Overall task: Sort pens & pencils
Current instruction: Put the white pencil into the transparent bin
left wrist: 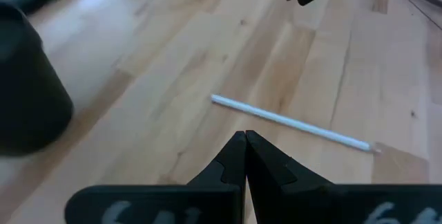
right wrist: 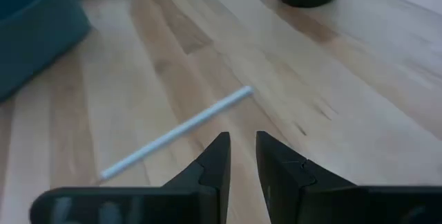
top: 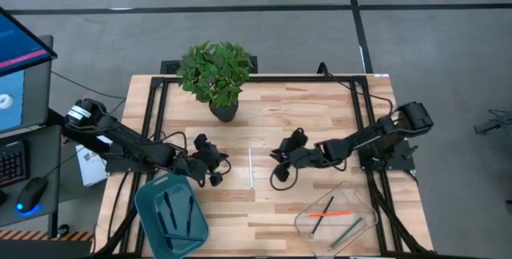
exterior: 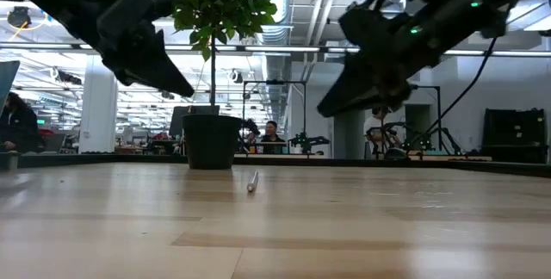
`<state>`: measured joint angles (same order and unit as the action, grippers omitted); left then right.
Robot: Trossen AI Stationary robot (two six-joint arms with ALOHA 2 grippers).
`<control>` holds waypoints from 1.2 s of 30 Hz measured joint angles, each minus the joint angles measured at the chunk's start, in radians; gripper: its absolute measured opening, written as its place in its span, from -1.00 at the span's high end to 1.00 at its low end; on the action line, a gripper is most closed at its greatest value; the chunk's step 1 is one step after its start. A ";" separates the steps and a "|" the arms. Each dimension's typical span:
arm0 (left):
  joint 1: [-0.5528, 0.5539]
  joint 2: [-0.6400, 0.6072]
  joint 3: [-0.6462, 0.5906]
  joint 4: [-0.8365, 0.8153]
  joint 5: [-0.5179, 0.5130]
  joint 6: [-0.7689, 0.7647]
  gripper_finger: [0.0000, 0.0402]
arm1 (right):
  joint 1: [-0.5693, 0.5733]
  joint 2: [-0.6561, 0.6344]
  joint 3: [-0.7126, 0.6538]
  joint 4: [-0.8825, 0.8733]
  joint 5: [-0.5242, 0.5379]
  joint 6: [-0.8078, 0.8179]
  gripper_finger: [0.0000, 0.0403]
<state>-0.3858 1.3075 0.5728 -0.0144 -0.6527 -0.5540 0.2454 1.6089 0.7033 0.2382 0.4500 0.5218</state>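
High view: thin white pen (top: pixel 251 168) between closed left gripper (top: pixel 222 169) and narrowly parted right gripper (top: pixel 277 165); long axis crosswise to both; roughly equidistant.

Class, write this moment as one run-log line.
white pen: on table, between grippers | left gripper: shut, empty | right gripper: slightly open, empty | teal bin: dark pens | clear bin: orange-red pen

We see the white pen (top: pixel 250 167) lying between the left gripper (top: pixel 218 165) and right gripper (top: pixel 280 163).
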 joint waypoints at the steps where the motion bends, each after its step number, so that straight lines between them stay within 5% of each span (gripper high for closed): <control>1: 0.007 0.001 0.000 -0.006 0.019 -0.012 1.00 | -0.008 0.014 0.012 0.010 -0.015 -0.007 0.54; 15: 0.119 0.148 0.001 0.086 0.361 0.080 1.00 | -0.060 0.064 0.061 0.002 -0.115 -0.052 0.54; 36: 0.173 0.299 0.004 0.282 0.552 0.117 1.00 | -0.071 0.064 0.062 -0.050 -0.121 -0.059 0.54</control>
<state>-0.2131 1.6062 0.5766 0.2676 -0.1005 -0.4374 0.1741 1.6726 0.7650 0.1877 0.3290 0.4625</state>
